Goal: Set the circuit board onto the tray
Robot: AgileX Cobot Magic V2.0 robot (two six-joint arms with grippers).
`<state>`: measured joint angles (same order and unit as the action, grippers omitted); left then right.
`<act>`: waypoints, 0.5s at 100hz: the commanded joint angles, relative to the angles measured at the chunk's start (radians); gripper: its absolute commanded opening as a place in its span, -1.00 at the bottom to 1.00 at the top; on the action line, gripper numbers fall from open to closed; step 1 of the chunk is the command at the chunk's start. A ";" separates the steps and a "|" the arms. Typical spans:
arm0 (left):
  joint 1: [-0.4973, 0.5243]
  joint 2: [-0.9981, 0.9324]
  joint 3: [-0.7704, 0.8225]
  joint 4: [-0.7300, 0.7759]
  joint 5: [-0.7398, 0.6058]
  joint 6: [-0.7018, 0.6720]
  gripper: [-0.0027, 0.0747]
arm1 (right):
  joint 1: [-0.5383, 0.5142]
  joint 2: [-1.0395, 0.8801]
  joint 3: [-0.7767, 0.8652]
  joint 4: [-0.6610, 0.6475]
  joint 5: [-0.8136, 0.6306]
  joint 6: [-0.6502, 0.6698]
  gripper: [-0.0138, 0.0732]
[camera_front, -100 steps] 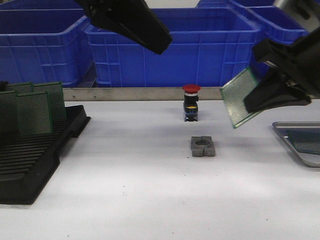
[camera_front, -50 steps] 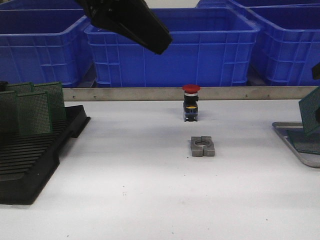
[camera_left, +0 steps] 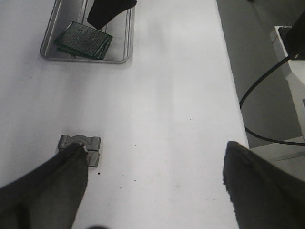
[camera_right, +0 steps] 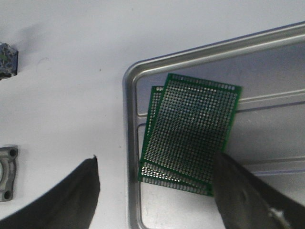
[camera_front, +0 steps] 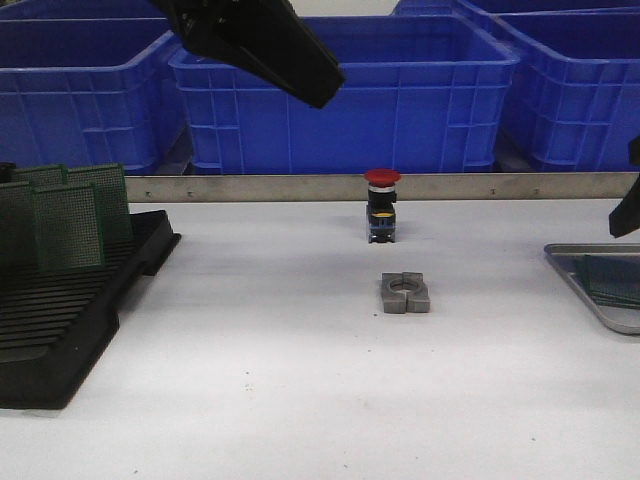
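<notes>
The silver-grey tray (camera_front: 577,284) sits at the table's right edge. Two green circuit boards lie stacked flat in it; the upper circuit board (camera_right: 195,133) rests askew on the lower one. They also show in the front view (camera_front: 612,280) and the left wrist view (camera_left: 83,40). My right gripper (camera_right: 155,160) hovers over the tray's near corner, open and empty, one finger beside the tray rim (camera_right: 129,143) and one over the tray floor. Only its edge shows in the front view (camera_front: 628,205). My left gripper (camera_left: 156,148) is open and empty, high above the table's middle.
A black slotted rack (camera_front: 70,300) with several upright green boards stands at the left. A grey metal clamp (camera_front: 405,292) and a red-capped push button (camera_front: 382,205) sit mid-table. Blue plastic bins (camera_front: 350,95) line the back behind a metal rail.
My right gripper carried the circuit board right and down to the tray and let go. The board now lies flat on the other one. The left arm has not moved.
</notes>
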<state>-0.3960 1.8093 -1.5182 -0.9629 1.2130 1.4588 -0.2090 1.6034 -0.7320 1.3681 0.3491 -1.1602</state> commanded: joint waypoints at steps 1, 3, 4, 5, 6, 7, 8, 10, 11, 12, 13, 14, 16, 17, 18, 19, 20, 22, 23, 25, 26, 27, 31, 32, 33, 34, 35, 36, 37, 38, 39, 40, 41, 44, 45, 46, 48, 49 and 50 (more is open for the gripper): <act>-0.007 -0.052 -0.028 -0.071 0.000 -0.007 0.27 | -0.006 -0.035 -0.018 0.022 0.044 -0.002 0.55; -0.005 -0.052 -0.028 -0.071 0.000 -0.007 0.21 | -0.006 -0.035 -0.018 0.022 0.053 -0.002 0.55; -0.005 -0.052 -0.028 -0.071 0.000 -0.007 0.19 | -0.006 -0.035 -0.018 0.021 0.058 -0.002 0.55; -0.005 -0.052 -0.028 -0.071 0.000 -0.007 0.15 | -0.006 -0.035 -0.018 0.021 0.060 -0.003 0.55; -0.005 -0.052 -0.028 -0.071 0.000 -0.007 0.12 | -0.006 -0.035 -0.018 0.021 0.063 -0.003 0.55; -0.005 -0.052 -0.028 -0.069 0.000 -0.007 0.07 | -0.006 -0.035 -0.018 0.018 0.068 -0.003 0.54; -0.005 -0.052 -0.028 -0.069 0.000 -0.007 0.05 | -0.006 -0.035 -0.018 0.016 0.070 -0.003 0.52; -0.002 -0.052 -0.028 -0.068 0.000 -0.007 -0.04 | -0.006 -0.035 -0.018 0.009 0.076 -0.003 0.48; -0.003 -0.052 -0.028 -0.068 0.000 -0.007 -0.07 | -0.006 -0.035 -0.018 0.004 0.080 -0.003 0.47; 0.000 -0.052 -0.028 -0.068 0.000 -0.007 -0.13 | -0.006 -0.035 -0.018 0.001 0.082 -0.005 0.42; 0.000 -0.052 -0.028 -0.068 0.000 -0.007 -0.17 | -0.006 -0.035 -0.018 -0.002 0.084 -0.005 0.40; 0.000 -0.052 -0.028 -0.068 0.002 -0.009 -0.24 | -0.006 -0.035 -0.018 -0.009 0.088 -0.008 0.37; 0.004 -0.052 -0.028 -0.068 0.005 -0.011 -0.31 | -0.006 -0.036 -0.018 -0.018 0.095 -0.010 0.29; 0.004 -0.052 -0.028 -0.068 0.005 -0.016 -0.39 | -0.006 -0.036 -0.018 -0.022 0.098 -0.010 0.22; 0.007 -0.052 -0.028 -0.068 0.007 -0.019 -0.43 | -0.006 -0.037 -0.018 -0.029 0.103 -0.010 0.18; 0.007 -0.052 -0.028 -0.068 0.010 -0.025 -0.52 | -0.006 -0.037 -0.018 -0.033 0.107 -0.010 0.10; 0.011 -0.052 -0.028 -0.068 0.010 -0.028 -0.56 | -0.006 -0.037 -0.018 -0.036 0.109 -0.010 0.06; 0.012 -0.052 -0.028 -0.068 0.017 -0.042 -0.69 | -0.006 -0.037 -0.018 -0.046 0.118 -0.010 -0.07; 0.017 -0.052 -0.028 -0.068 0.021 -0.047 -0.73 | -0.006 -0.037 -0.018 -0.051 0.124 -0.010 -0.11; 0.023 -0.052 -0.028 -0.068 0.026 -0.057 -0.86 | -0.006 -0.039 -0.018 -0.059 0.134 -0.010 -0.25; 0.025 -0.052 -0.028 -0.068 0.031 -0.059 -0.95 | -0.006 -0.041 -0.018 -0.061 0.137 -0.011 -0.35; 0.028 -0.052 -0.028 -0.068 0.033 -0.058 -0.99 | -0.006 -0.041 -0.018 -0.064 0.140 -0.011 -0.40; 0.039 -0.052 -0.028 -0.068 0.042 -0.061 -0.98 | -0.006 -0.047 -0.018 -0.076 0.161 -0.020 -0.68; 0.044 -0.052 -0.028 -0.068 0.042 -0.061 -0.98 | -0.006 -0.048 -0.018 -0.079 0.168 -0.022 -0.72; 0.046 -0.052 -0.028 -0.068 0.045 -0.067 -0.98 | -0.006 -0.051 -0.018 -0.079 0.170 -0.027 -0.81; 0.051 -0.052 -0.028 -0.068 0.047 -0.070 -0.98 | -0.006 -0.053 -0.018 -0.080 0.173 -0.031 -0.85; 0.054 -0.052 -0.028 -0.068 0.047 -0.073 -0.98 | -0.006 -0.055 -0.018 -0.081 0.177 -0.034 -0.85; 0.056 -0.052 -0.028 -0.068 0.047 -0.080 -0.98 | -0.006 -0.058 -0.018 -0.081 0.179 -0.036 -0.84; 0.061 -0.052 -0.028 -0.068 0.049 -0.082 -0.98 | -0.005 -0.060 -0.018 -0.081 0.181 -0.038 -0.83; 0.064 -0.052 -0.028 -0.068 0.049 -0.089 -0.98 | -0.005 -0.065 -0.018 -0.081 0.183 -0.043 -0.82; 0.069 -0.052 -0.028 -0.068 0.049 -0.092 -0.98 | -0.005 -0.067 -0.018 -0.081 0.184 -0.046 -0.81; 0.072 -0.052 -0.028 -0.068 0.049 -0.098 -0.98 | -0.005 -0.072 -0.018 -0.081 0.184 -0.051 -0.81; 0.077 -0.052 -0.028 -0.068 0.049 -0.101 -0.98 | -0.004 -0.074 -0.018 -0.081 0.185 -0.053 -0.82; 0.089 -0.052 -0.028 -0.068 0.053 -0.105 -0.98 | -0.001 -0.085 -0.018 -0.081 0.185 -0.056 -0.82; 0.092 -0.052 -0.028 -0.068 0.056 -0.105 -0.98 | -0.001 -0.090 -0.018 -0.081 0.185 -0.056 -0.82; 0.098 -0.052 -0.028 -0.068 0.056 -0.105 -0.98 | 0.000 -0.093 -0.018 -0.081 0.185 -0.056 -0.82; 0.106 -0.054 -0.028 -0.068 0.059 -0.105 -0.98 | 0.001 -0.102 -0.018 -0.081 0.185 -0.056 -0.82; 0.109 -0.054 -0.028 -0.068 0.059 -0.105 -0.98 | 0.004 -0.105 -0.018 -0.081 0.185 -0.056 -0.82; 0.112 -0.054 -0.028 -0.068 0.059 -0.107 -0.98 | 0.005 -0.111 -0.018 -0.081 0.184 -0.056 -0.82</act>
<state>-0.3150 1.8093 -1.5182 -0.9629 1.2165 1.3755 -0.2090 1.5639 -0.7320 1.2732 0.5008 -1.1925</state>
